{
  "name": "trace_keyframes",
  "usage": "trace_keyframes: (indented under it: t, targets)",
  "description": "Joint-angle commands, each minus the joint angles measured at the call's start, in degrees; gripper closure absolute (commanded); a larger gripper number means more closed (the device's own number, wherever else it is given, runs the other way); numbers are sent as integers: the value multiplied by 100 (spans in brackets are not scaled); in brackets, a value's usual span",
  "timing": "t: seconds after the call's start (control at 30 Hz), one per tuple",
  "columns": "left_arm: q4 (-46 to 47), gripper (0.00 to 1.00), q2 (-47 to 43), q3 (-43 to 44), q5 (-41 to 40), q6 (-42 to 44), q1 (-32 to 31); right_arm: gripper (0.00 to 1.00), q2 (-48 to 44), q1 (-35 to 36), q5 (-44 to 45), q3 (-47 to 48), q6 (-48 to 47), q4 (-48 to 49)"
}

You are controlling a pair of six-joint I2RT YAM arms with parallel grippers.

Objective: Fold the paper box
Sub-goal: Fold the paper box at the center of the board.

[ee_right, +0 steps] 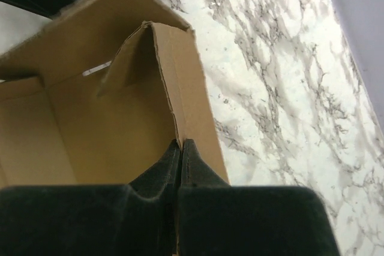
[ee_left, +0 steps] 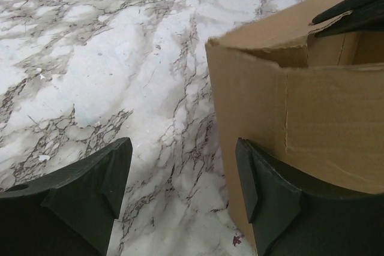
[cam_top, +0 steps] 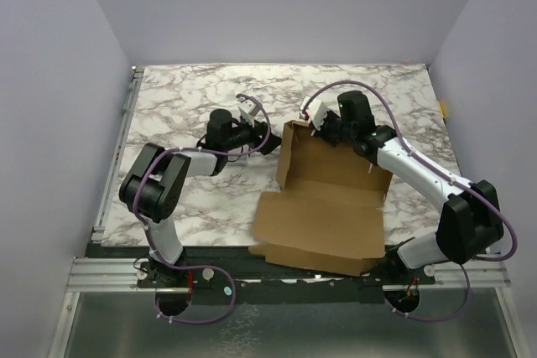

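Pinching the far wall of the plain brown die-cut cardboard box (cam_top: 323, 207) with the closed right gripper (ee_right: 180, 145); flanking its left corner with the wide-open, empty left gripper (ee_left: 183, 148). Lying at the near edge of the white marbled table (cam_top: 185, 90) (right of centre). Probably light, bendy at creases; best taken by wall edges.

No readable text, none on the paper box (cam_top: 323, 215), no numbers
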Motion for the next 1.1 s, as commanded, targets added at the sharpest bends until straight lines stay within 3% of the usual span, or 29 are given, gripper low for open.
trace_keyframes:
  t: [0.0, 0.47, 1.07]
  targets:
    - [285, 23, -48, -168, 266, 76, -84, 99, 147, 119, -235, -258, 585, -845]
    - [372, 19, -354, -558, 98, -70, -260, 99, -109, 127, 519, -396, 409, 153]
    - [352, 16, 475, 803, 168, -419, -216, 99, 295, 123, 1066, 303, -483, 994]
